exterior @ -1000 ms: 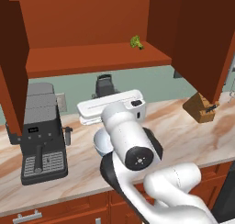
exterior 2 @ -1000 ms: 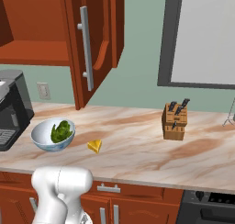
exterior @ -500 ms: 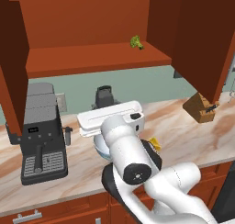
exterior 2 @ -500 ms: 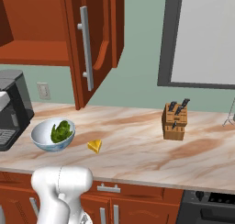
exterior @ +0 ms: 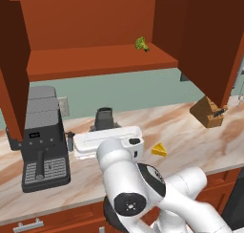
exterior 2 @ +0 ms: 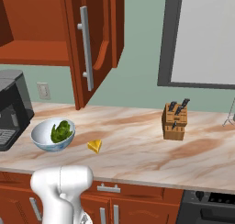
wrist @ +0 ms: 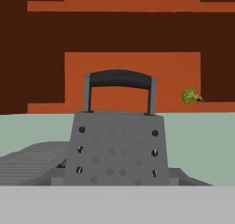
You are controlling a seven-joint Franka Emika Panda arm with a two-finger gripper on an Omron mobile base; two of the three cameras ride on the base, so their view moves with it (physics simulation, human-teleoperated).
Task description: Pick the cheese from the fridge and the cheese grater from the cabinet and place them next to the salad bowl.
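Cheese grater stands upright dead ahead of the claw, handle up; the claw grips it.

Directly ahead of the hand, the cheese grater is held in the claw, close in. To the hand's left the coffee machine walls off that side. To its right the tabletop lies open past the cheese toward the knife block. Above, the cabinet shelf overhangs, with open air beneath it.
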